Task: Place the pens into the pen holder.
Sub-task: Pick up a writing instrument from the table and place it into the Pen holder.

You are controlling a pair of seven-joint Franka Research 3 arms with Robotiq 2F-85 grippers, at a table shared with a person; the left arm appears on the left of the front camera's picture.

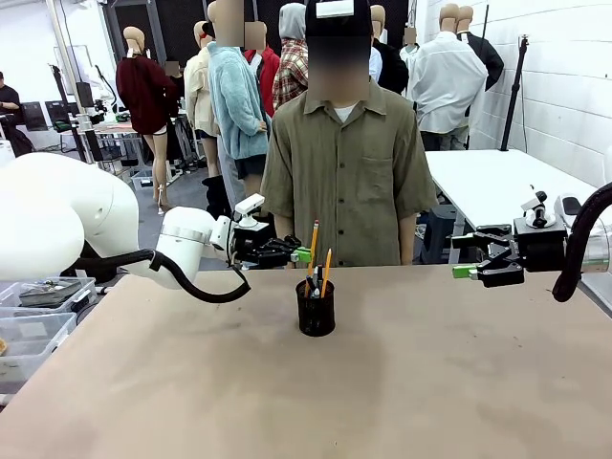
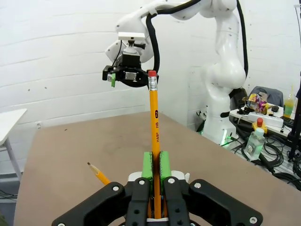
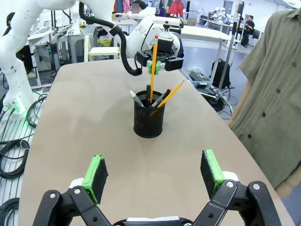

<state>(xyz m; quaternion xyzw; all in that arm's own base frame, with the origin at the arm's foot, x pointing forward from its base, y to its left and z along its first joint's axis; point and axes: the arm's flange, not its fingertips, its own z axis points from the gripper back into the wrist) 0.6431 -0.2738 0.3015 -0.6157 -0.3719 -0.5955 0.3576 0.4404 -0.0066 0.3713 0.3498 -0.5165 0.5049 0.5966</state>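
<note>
The table (image 1: 430, 382) is a bare brown sheet, with a person (image 1: 346, 172) in an olive shirt standing at its far edge.

The left arm (image 1: 67, 225) reaches in over the table, its gripper (image 1: 302, 254) clamped narrow on a yellow pencil (image 1: 313, 247). The green pads (image 2: 147, 165) press the pencil from both sides around the middle of its shaft. The pencil stands nearly upright, eraser end up, above the gripper; below the gripper its lower end dips into the holder (image 1: 316, 308).

The right gripper (image 1: 463, 272) hangs well off to the side of the holder, above the table's edge, jaws spread wide and holding nothing. From its wrist camera the two pads (image 3: 95, 173) stand far apart, with the holder ahead of them and between them, and the left gripper beyond it.

The holder, a black mesh cup, stands on the table just under the left gripper. In it lean a second pencil (image 1: 326, 272), tilted away from the left gripper with its sharpened tip up, a dark pen (image 3: 162, 98) beside it, and a grey pen (image 3: 136, 98) leaning the other way.

In the left wrist camera the second pencil's tip (image 2: 97, 173) pokes up beside the pads.
</note>
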